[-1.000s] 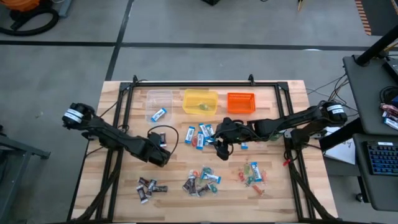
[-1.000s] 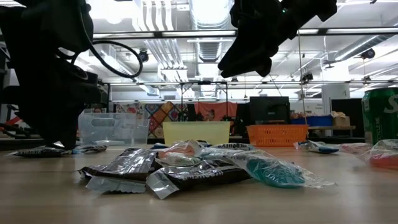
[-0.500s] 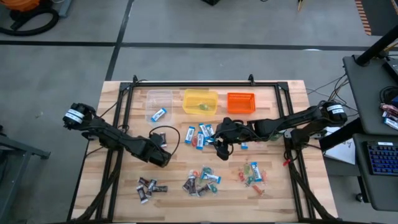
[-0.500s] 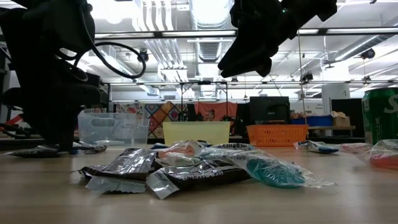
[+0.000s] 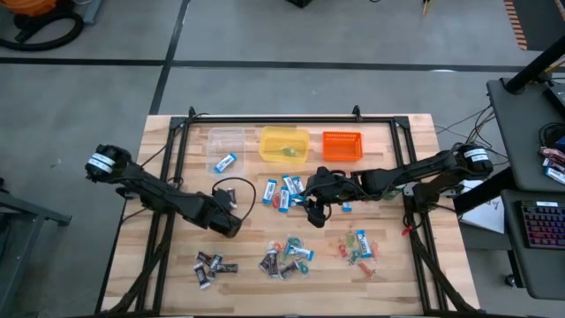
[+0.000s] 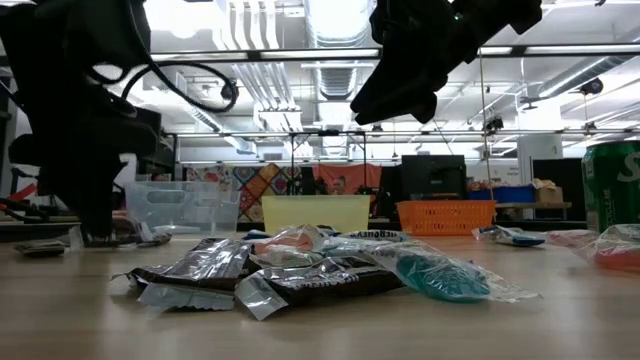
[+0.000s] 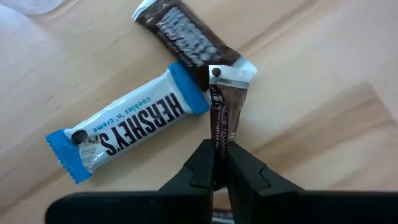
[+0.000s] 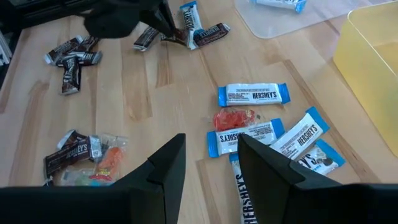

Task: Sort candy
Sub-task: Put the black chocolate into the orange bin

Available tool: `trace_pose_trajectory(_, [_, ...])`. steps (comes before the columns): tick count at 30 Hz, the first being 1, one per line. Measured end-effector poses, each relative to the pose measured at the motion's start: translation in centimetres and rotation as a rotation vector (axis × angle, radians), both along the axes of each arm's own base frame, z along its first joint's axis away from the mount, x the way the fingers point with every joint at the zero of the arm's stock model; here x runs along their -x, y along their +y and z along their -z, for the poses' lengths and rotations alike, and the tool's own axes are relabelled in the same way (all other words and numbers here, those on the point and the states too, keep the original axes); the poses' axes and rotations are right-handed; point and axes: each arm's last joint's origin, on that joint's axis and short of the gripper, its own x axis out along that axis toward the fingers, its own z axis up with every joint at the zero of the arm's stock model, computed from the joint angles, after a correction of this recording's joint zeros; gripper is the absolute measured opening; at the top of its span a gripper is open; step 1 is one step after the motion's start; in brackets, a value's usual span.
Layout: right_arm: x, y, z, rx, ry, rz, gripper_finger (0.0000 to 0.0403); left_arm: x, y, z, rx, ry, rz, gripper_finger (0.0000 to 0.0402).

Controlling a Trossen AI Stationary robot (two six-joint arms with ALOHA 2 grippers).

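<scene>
My left gripper (image 5: 231,223) is down at the table's left middle, shut on a dark brown candy (image 7: 219,118). Beside that candy lie a blue-and-white candy (image 7: 130,121) and another dark brown one (image 7: 186,37), both flat on the wood. My right gripper (image 5: 311,212) hangs open above a scatter of blue-and-white candy (image 5: 281,193) at mid-table, touching nothing. In the right wrist view its fingers (image 8: 205,168) frame those bars (image 8: 252,94). More candy lies near the front edge: dark brown pieces (image 5: 212,263), a mixed heap (image 5: 284,258) and small coloured ones (image 5: 357,246). My left gripper pinches the dark brown candy between its two fingers at the wrapper's near end (image 7: 218,144). The fingers come steeply from above. The wrapper stands on edge and runs away from the fingertips. Its silvery crimped far end (image 7: 232,72) lies against the other dark brown candy on the table.
Three square tubs stand in a row at the table's far side: clear (image 5: 225,141) with a blue-and-white candy in it, yellow (image 5: 284,143) and orange (image 5: 341,146). A black frame (image 5: 274,117) runs round the table. A green can (image 6: 612,190) stands at the right in the low view.
My left gripper has stayed at its spot and closed: in the low view its lower end is narrower than before. It has taken hold of the dark brown candy and rolled slightly. My right gripper has kept still.
</scene>
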Motion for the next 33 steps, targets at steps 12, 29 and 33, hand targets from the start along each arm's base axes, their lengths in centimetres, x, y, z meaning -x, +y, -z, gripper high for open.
trace_pose_trajectory(12, [0.1, 0.5, 0.1, 0.002, 0.007, -0.017, 0.0137, 1.4, 0.6, -4.6, 0.018, -0.188, 0.165, 0.0001])
trace_pose_trajectory(29, [0.1, 0.5, 0.1, 0.001, 0.007, -0.018, 0.0137, 4.3, 3.9, -10.0, -0.261, -0.466, 0.157, 0.0])
trace_pose_trajectory(33, [0.1, 0.5, 0.0, 0.002, 0.006, -0.018, 0.0137, 4.1, 4.4, -10.0, -0.296, -0.444, 0.163, 0.0])
